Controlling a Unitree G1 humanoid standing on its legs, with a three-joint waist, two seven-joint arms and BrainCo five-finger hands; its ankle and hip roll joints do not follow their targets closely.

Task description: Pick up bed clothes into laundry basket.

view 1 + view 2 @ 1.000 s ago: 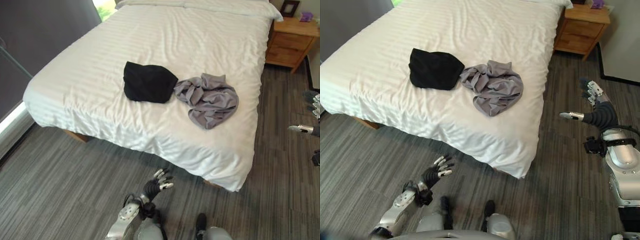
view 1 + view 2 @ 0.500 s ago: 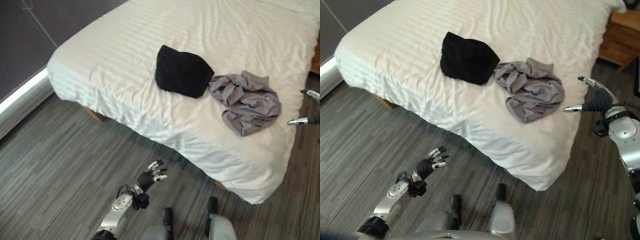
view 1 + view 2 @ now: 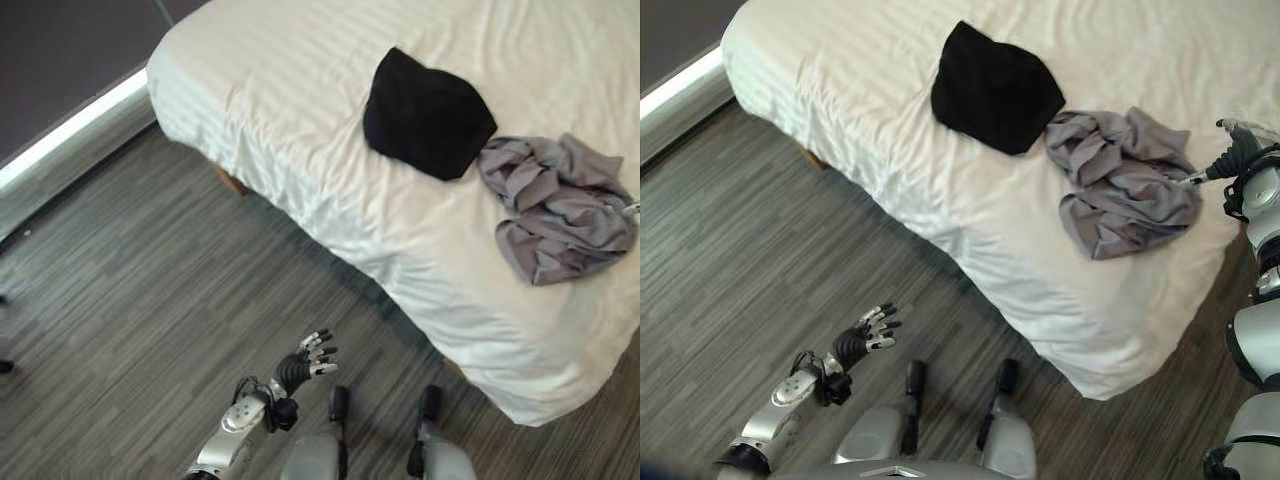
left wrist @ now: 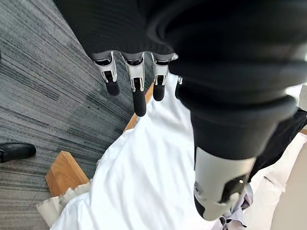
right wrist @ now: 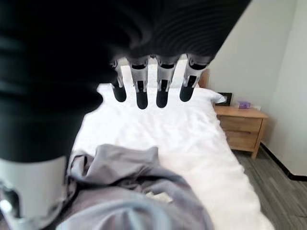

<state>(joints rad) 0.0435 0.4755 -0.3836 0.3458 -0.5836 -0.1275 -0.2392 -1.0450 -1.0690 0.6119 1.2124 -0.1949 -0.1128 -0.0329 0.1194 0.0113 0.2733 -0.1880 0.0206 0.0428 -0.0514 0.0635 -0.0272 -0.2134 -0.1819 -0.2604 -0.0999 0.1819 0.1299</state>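
Observation:
A crumpled grey garment (image 3: 1125,180) lies near the bed's right front corner, and a black garment (image 3: 995,88) lies just beside it further in on the white bed (image 3: 300,140). My right hand (image 3: 1240,160) hovers open at the grey garment's right edge, fingers straight; the grey cloth (image 5: 129,187) spreads just below its fingertips (image 5: 139,98). My left hand (image 3: 305,358) hangs open low over the floor in front of the bed, holding nothing, its fingers (image 4: 136,91) spread.
Grey wood-pattern floor (image 3: 130,300) runs along the bed's near side. A wooden bed leg (image 4: 64,172) shows under the sheet. A wooden nightstand (image 5: 242,124) stands by the far wall. My dark foot (image 4: 14,151) rests on the floor.
The camera has swung, shifting the bed up and right in view. My right hand has come closer to the grey garment's edge. The left hand stays low and open.

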